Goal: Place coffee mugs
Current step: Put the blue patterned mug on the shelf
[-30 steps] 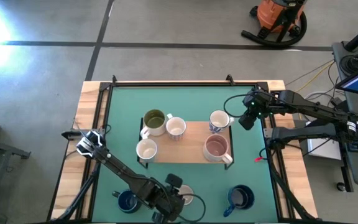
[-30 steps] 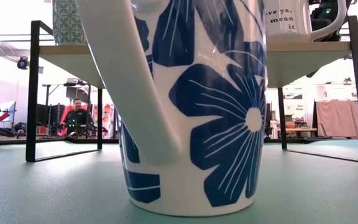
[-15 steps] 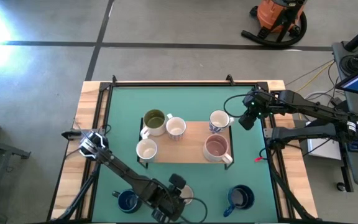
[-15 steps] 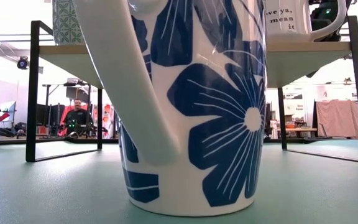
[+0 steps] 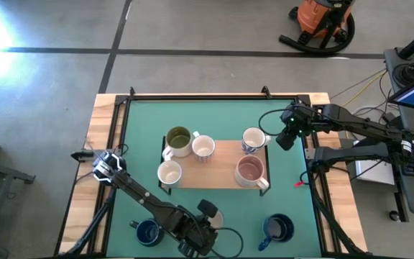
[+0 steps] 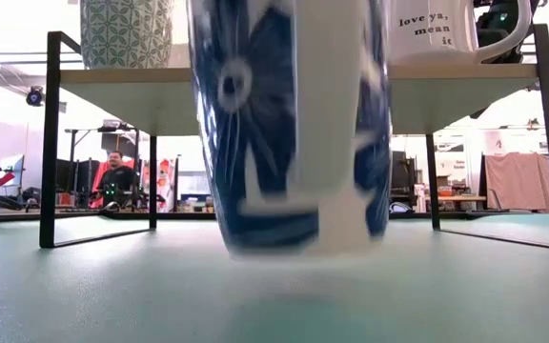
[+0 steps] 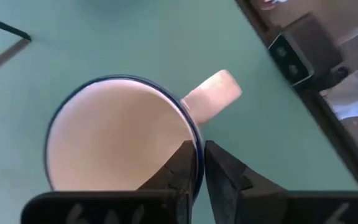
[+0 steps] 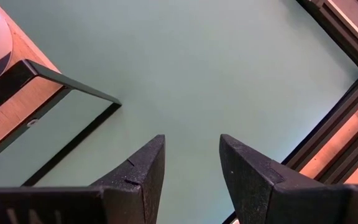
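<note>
Between left claw [image 7: 199, 163] fingers, seemingly lifted: blue-patterned mug [image 7: 120, 137]

Grey concrete floor [image 5: 49, 86], orange shop vacuum [image 5: 323, 21], bright glare.

Glossy ceramic mug [image 6: 294, 124] (blue-flowered), matt green mat [image 5: 142, 144], wooden shelf [image 5: 221, 169] on black metal frame.
</note>
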Controlling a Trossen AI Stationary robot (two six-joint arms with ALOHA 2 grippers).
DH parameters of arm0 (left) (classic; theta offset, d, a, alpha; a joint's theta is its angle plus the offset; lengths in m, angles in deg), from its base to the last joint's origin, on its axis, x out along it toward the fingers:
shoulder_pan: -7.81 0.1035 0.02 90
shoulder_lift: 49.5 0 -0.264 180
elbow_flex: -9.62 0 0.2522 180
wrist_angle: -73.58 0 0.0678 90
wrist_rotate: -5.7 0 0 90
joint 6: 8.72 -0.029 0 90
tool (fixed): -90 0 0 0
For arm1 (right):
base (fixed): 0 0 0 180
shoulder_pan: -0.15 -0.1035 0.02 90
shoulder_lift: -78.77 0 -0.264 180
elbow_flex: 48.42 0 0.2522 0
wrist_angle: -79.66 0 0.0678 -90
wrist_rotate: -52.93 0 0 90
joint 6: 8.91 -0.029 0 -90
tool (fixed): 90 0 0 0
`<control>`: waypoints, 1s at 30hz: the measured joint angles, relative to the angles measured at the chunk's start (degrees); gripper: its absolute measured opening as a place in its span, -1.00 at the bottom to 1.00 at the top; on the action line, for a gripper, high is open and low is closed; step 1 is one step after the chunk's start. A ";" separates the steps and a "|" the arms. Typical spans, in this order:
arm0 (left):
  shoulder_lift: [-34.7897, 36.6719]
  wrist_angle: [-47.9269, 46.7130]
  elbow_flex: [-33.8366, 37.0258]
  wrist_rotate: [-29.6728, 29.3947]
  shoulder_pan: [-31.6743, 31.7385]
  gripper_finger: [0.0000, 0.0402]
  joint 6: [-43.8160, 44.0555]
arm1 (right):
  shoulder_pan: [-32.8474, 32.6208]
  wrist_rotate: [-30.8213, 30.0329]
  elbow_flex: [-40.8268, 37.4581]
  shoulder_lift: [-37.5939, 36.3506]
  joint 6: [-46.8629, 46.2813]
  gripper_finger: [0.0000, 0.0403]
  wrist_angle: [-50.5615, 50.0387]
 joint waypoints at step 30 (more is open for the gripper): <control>2.49 -34.21 -24.82 -4.91 6.03 -0.99 -6.06 | 0.00 0.00 -0.01 -0.01 0.00 -0.30 0.01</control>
